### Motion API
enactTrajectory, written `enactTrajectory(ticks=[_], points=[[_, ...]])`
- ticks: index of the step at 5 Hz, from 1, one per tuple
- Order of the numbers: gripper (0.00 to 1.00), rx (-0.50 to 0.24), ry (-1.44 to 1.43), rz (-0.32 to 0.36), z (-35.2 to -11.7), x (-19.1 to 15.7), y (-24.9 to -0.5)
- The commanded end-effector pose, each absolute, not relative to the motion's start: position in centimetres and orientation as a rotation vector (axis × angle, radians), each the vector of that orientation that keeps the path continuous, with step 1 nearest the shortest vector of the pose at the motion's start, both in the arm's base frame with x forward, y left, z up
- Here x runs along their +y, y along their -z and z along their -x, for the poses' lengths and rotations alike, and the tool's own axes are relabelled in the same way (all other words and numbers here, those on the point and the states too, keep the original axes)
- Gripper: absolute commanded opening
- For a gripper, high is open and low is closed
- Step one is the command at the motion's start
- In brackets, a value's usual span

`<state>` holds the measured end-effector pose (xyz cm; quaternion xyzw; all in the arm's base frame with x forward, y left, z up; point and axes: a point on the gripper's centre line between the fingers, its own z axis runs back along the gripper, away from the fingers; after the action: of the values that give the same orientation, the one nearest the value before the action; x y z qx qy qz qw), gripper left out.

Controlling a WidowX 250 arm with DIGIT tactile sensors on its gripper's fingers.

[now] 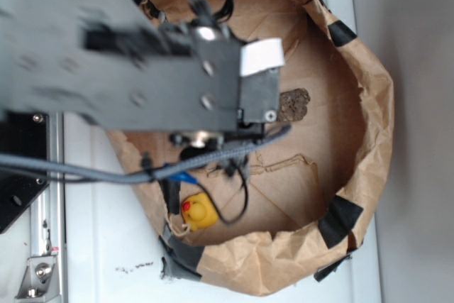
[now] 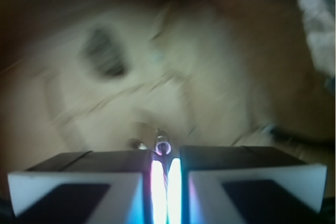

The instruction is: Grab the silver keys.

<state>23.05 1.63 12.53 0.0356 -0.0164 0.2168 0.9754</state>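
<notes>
Crumpled matt brown paper bag [image 1: 369, 104]; glossy yellow rubber duck [image 1: 198, 211]; rough brown rock-like lump [image 1: 293, 104]; shiny silver metal keys [image 2: 157, 143]; matt black tape patches [image 1: 339, 218].

My gripper [image 2: 165, 179] has white pads with black panels, glowing violet and cyan along their inner edges, and a bit of shiny silver keys [image 2: 157, 142] shows at the tips. The paper bag [image 1: 369, 140] is tan with black tape patches. The duck [image 1: 198, 211] is yellow with a red beak; the rough lump [image 1: 293, 104] is dark brown.
</notes>
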Motion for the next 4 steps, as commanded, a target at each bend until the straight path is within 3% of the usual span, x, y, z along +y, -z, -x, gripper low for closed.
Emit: enactTrajectory(ticks=[1, 4], points=[[0.00, -0.037, -0.514, -0.025, -26.72, 3.77, -13.33], [0.00, -0.122, -0.507, 0.031, -26.52, 4.35, -13.25]])
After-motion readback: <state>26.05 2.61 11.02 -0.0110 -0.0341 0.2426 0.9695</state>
